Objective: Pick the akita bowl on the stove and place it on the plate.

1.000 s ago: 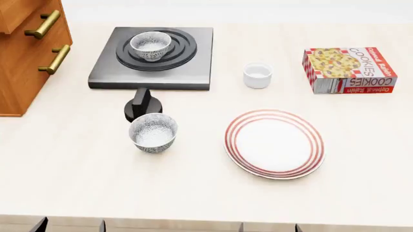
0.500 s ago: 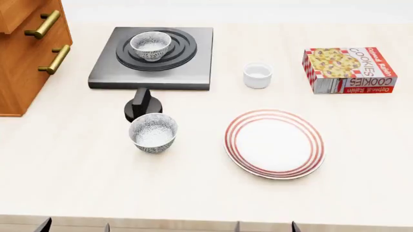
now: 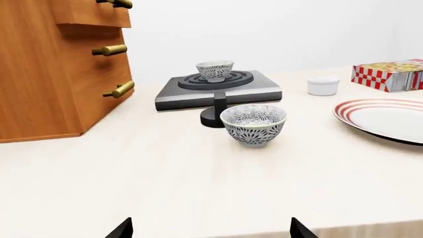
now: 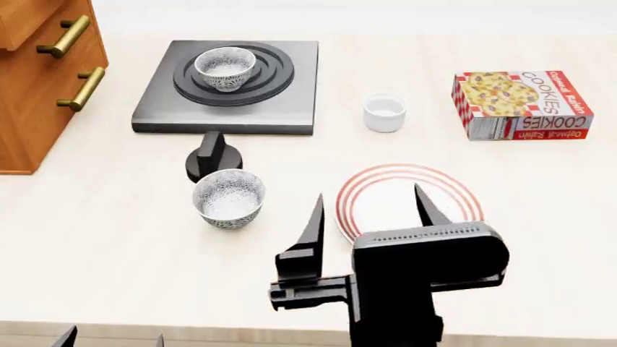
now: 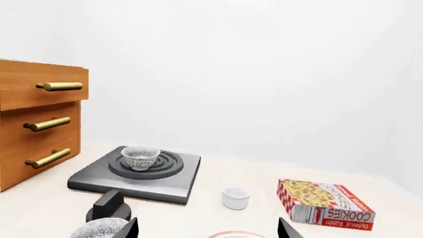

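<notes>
A simulated kitchen: a pale surface (image 4: 115, 253) carries a stove (image 4: 227, 87), patterned bowls, a plate (image 4: 386, 189), a cookie box (image 4: 521, 104), beside wooden drawers (image 4: 43, 79) with brass handles.

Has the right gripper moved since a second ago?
Yes. The right gripper has risen into the head view, its open fingers now raised in front of the red-ringed white plate; earlier only fingertips showed at the bottom edge.

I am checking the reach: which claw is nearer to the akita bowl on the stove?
Right. The right claw hangs open in front of the plate, well short of the akita bowl on the stove. The left claw sits at the table's near edge, farther away.
</notes>
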Available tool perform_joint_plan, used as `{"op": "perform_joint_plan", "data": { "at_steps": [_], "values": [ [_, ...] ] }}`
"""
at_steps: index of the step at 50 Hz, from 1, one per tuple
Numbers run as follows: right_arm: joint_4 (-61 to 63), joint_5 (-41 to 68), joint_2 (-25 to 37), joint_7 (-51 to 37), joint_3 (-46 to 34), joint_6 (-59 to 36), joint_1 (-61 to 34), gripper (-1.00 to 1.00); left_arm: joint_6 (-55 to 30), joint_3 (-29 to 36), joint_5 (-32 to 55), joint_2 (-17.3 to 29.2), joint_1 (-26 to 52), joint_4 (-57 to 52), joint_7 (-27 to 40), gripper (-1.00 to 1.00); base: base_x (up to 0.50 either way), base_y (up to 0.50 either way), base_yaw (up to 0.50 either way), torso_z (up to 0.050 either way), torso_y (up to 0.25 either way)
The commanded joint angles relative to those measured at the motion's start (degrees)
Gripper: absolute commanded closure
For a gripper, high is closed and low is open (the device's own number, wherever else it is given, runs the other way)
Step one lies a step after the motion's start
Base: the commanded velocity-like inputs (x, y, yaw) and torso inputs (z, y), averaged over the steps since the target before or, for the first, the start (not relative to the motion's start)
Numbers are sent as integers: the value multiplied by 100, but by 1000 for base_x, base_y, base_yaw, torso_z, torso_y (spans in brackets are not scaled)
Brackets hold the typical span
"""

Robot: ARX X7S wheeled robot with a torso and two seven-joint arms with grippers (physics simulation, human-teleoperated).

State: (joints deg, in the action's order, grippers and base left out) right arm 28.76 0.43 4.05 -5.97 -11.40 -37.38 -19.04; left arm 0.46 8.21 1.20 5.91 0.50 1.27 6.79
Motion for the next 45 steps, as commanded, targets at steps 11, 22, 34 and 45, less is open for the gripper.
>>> {"op": "perform_joint_plan", "data": {
  "at_steps": [11,22,34,45],
  "values": [
    [910,495,234,433,846,-3893,-3423,-100,-3,-34,199,8,25,17,21,-100,0,0,0,0,0],
    [1055,556,860,706,1458,-4150,-3228,-100,-52,39,246,64,51,-3,93,-100,0,0,0,0,0],
    [1153,461,1021,658,1593,-3591,-2348,-100,5,100,303,115,60,46,153,-100,0,0,0,0,0],
    [1106,492,917,629,1775,-3313,-2081,-100,25,133,377,156,63,44,206,-100,0,0,0,0,0]
  ]
}}
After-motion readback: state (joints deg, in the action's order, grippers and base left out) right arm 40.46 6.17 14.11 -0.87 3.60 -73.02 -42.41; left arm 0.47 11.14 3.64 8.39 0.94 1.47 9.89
